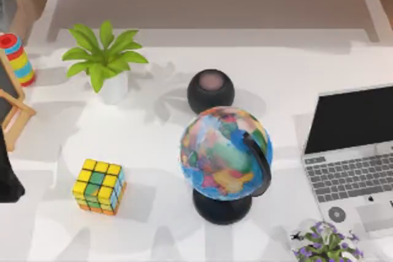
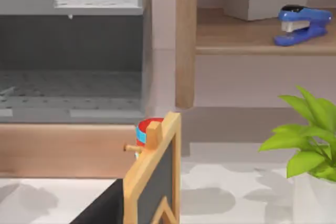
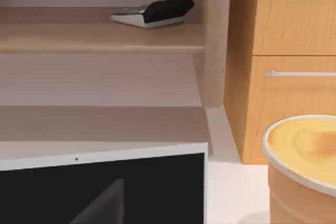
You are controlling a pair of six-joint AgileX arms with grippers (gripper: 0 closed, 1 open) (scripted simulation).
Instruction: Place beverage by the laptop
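Cup (image 3: 303,169) near laptop (image 1: 356,151), not grasped; can't tell either gripper's state. Next: I reach for it.

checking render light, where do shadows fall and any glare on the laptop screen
Top view: soft patchy shadows lie across the white table, darkest beside the globe and the potted plant. The laptop screen is flat black, without glare. Right wrist view: that screen carries a faint grey reflection.

Light: bright and even.
Shadows: soft grey patches on the white table (image 1: 159,225) around the globe (image 1: 224,154) and the plant (image 1: 104,59).
Focus: slightly soft throughout.
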